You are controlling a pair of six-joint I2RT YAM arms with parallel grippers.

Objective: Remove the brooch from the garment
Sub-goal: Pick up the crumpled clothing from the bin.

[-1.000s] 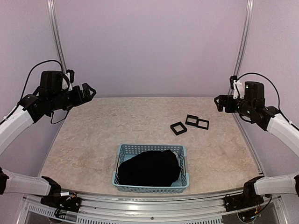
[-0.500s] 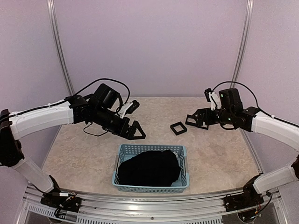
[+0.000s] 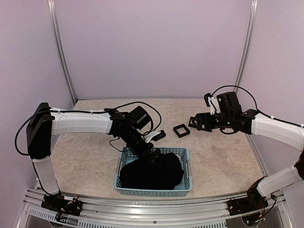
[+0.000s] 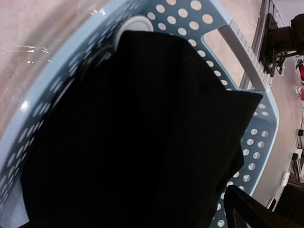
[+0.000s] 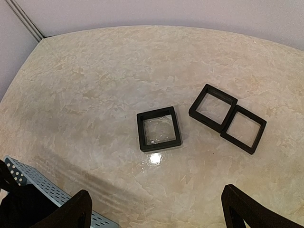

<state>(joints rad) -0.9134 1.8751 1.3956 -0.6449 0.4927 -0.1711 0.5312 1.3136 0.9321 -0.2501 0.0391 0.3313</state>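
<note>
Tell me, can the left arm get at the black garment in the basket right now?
Probably yes. The left gripper hangs open right over the light-blue basket, and the garment lies uncovered at the top of it. The basket walls may crowd the approach a little.

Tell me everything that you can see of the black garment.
The garment is plain black, soft cloth, crumpled into a loose heap with a few folds. It lies inside the light-blue basket, filling most of it. It rests against the perforated walls, and a white round thing peeks out under one edge. No brooch shows. The open left gripper hangs over its far edge; contact is unclear.
</note>
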